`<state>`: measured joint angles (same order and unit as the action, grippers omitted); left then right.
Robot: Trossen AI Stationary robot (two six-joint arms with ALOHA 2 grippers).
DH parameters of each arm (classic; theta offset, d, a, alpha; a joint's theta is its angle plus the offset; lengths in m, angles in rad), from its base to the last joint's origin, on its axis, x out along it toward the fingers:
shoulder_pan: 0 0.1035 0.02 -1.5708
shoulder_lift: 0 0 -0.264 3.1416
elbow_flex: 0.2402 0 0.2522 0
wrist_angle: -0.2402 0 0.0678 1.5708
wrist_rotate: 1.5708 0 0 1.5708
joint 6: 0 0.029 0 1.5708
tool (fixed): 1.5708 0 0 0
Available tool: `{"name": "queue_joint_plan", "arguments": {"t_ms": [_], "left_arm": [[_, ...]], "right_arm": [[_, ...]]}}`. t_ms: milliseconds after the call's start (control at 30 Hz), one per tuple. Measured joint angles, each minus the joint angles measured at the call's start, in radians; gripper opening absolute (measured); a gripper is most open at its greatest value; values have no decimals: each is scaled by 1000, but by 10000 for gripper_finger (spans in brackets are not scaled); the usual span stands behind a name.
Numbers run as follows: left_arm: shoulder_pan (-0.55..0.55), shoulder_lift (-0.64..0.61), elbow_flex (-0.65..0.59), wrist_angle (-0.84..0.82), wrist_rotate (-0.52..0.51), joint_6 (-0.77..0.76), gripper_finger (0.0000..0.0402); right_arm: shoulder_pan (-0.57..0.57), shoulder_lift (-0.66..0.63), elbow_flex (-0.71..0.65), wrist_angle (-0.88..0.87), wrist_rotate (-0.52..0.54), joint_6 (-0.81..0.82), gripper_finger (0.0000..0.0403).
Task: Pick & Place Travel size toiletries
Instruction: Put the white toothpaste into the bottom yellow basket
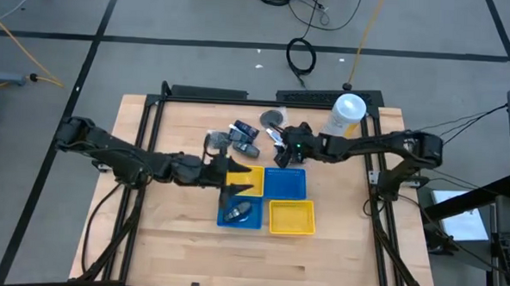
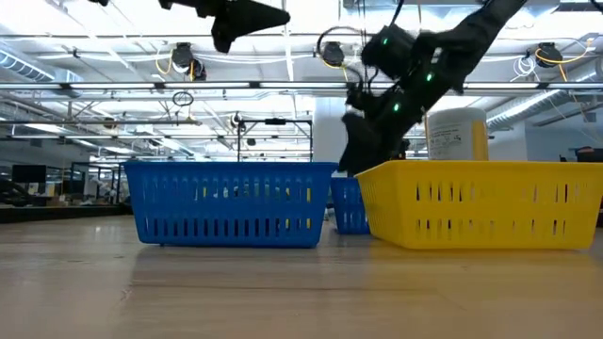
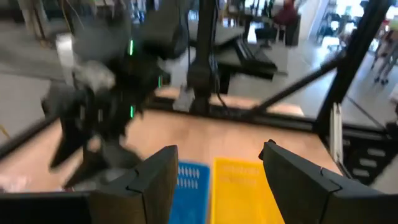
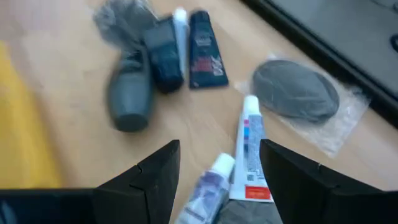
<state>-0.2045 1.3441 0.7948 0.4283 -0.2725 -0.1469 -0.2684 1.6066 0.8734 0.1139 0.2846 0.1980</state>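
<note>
Several travel size toiletries lie on the far part of the table. In the right wrist view they are a grey bottle (image 4: 130, 93), a dark tube (image 4: 205, 56), a round grey packet (image 4: 298, 90), a white tube (image 4: 250, 149) and a small pale bottle (image 4: 208, 186). My right gripper (image 4: 217, 146) is open just above them (image 1: 279, 141), with its fingers on either side of the white tube and the pale bottle. My left gripper (image 1: 234, 183) is open and empty, raised over the far-left yellow tray (image 1: 246, 179). Some items lie in the near-left blue tray (image 1: 240, 214).
Two blue and two yellow trays form a square at the table's middle; the far-right one is blue (image 1: 285, 183) and the near-right one is yellow (image 1: 291, 217). A tall white-and-cream canister (image 1: 346, 112) stands at the far right, beside my right arm. Bare wood lies toward the near edge.
</note>
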Motion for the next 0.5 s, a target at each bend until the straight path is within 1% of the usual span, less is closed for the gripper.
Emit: {"name": "queue_joint_plan", "arguments": {"t_ms": [167,267,367,500], "left_arm": [[41,0,0,66,1,33,234],[69,1,0,68,0,37,234],[91,1,0,69,0,37,234],[107,3,0,70,0,36,234]], "right_arm": [[-64,55,10,1,-7,-6,212],[-92,89,35,-8,-78,-8,212],[-101,128,75,-5,-105,-20,212],[-102,178,127,-18,-105,-52,212]]}}
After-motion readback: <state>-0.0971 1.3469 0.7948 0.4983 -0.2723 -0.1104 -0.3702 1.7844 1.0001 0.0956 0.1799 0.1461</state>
